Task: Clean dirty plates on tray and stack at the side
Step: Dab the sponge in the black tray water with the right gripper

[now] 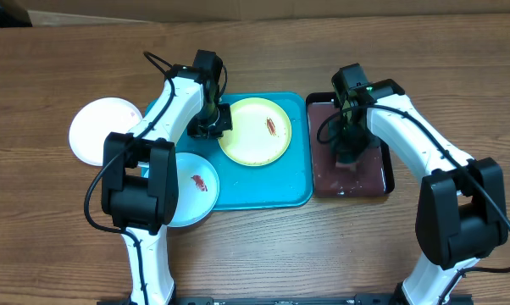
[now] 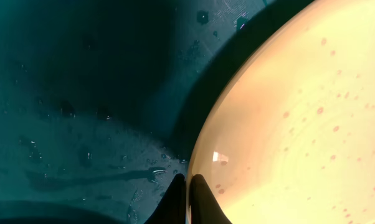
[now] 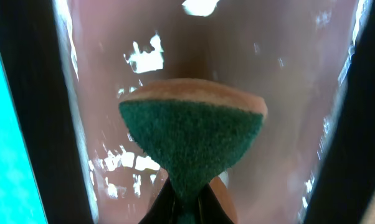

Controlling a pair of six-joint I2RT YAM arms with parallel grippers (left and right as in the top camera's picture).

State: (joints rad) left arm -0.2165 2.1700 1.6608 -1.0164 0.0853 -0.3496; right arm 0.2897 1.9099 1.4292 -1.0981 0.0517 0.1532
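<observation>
Green sponge (image 3: 194, 140) perhaps touching black tray's (image 1: 365, 180) reddish water.

Overhead looks down; left wrist nears tray (image 1: 272, 191).

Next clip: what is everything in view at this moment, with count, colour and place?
yellow-green plate: 1, smeared, on the blue tray
white plate: 1, smeared, overhanging the blue tray's near-left corner
other white plate: 1, on the table, left of the blue tray
blue tray: 1, turquoise, centre
black tray: 1, holds reddish water, right of the blue tray
sponge: 1, green, over the black tray
table: 1, brown wood
left gripper: shut, at the yellow-green plate's rim
right gripper: shut on the sponge
</observation>
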